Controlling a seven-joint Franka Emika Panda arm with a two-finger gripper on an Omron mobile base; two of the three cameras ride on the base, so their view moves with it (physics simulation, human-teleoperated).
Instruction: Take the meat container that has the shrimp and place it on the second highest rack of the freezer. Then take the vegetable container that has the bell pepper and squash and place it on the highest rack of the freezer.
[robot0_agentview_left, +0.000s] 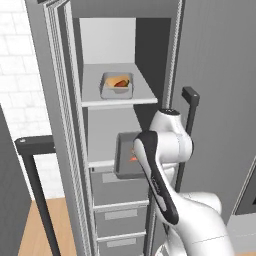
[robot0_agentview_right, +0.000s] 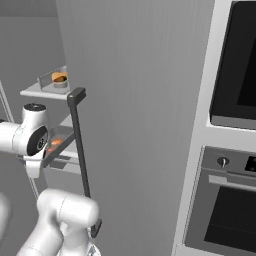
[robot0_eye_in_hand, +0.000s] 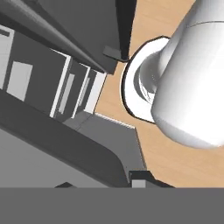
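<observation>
The freezer (robot0_agentview_left: 150, 45) stands open. On its highest rack (robot0_agentview_left: 142, 97) sits the vegetable container (robot0_agentview_left: 116, 84), holding the red bell pepper (robot0_agentview_left: 121, 84) and the tan squash (robot0_agentview_left: 114, 80); it also shows as the vegetable container (robot0_agentview_right: 59, 80). At the second highest rack (robot0_agentview_left: 100, 163), the grey meat container (robot0_agentview_left: 127, 155) is tipped toward the camera, with the orange shrimp (robot0_agentview_left: 133, 156) inside. My forearm hides the hand there. My gripper (robot0_eye_in_hand: 103, 183) is shut on the meat container's dark rim (robot0_eye_in_hand: 65, 148). From the other side, the meat container (robot0_agentview_right: 60, 142) and the shrimp (robot0_agentview_right: 55, 143) sit just past my wrist.
The open freezer door (robot0_agentview_left: 55, 125) stands at the left with its dark bar handle (robot0_agentview_left: 37, 190). Grey drawers (robot0_agentview_left: 120, 215) sit below the racks. A closed grey door with a dark handle (robot0_agentview_left: 189, 125) flanks the right. Wall ovens (robot0_agentview_right: 235, 65) are further right.
</observation>
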